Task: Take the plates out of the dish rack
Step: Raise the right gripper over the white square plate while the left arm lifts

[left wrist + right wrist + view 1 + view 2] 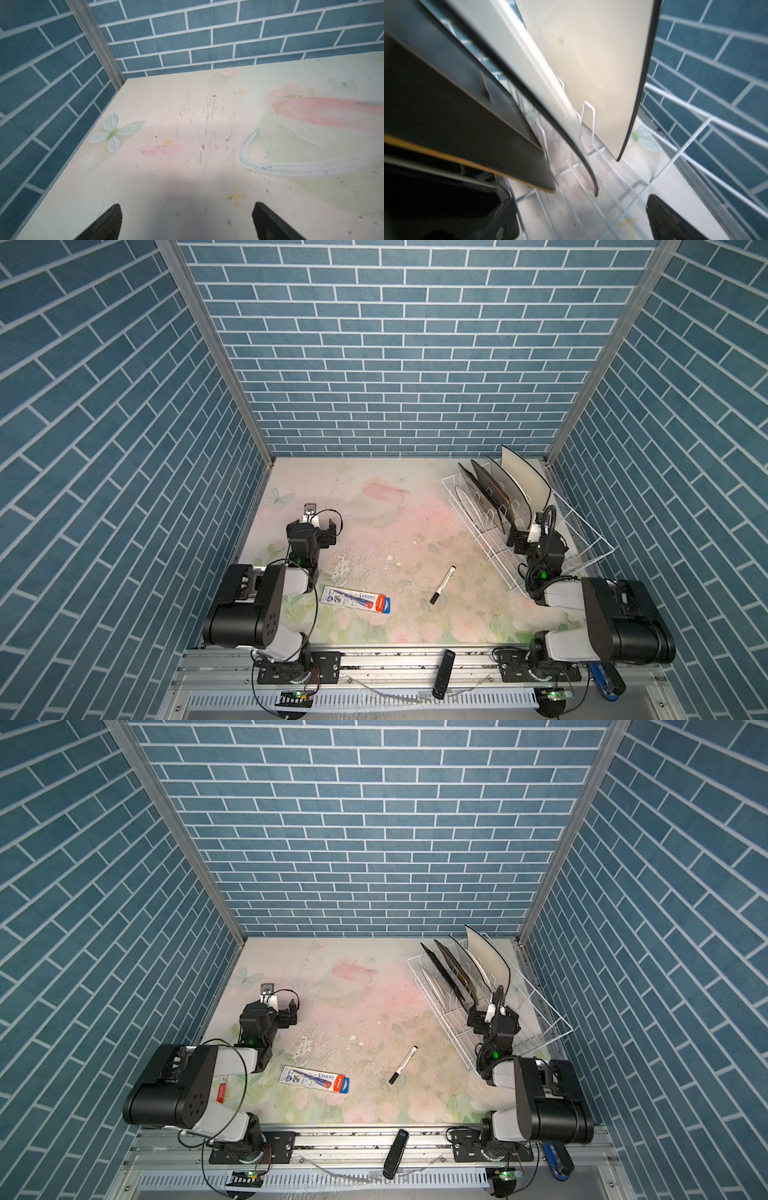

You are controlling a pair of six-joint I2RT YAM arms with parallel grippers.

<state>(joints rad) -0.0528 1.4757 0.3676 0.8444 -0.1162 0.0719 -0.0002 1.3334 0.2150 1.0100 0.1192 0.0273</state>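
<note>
My right gripper (524,534) is spread wide with nothing in it, down inside the dish rack (494,551) at the near end of the row of plates (510,491). In the right wrist view the lower corners of a dark plate (467,124) and a white black-rimmed plate (527,68) hang between my fingers (670,220); I cannot tell whether either touches. My left gripper (311,529) is just as wide and empty, over the bare table (395,531) on the left. Nearest me on the table lie a flat packet (355,599) and a marker (442,585), well apart. Farther off, the rack runs along the right wall to the far corner, all five plates on edge between its prongs.
</note>
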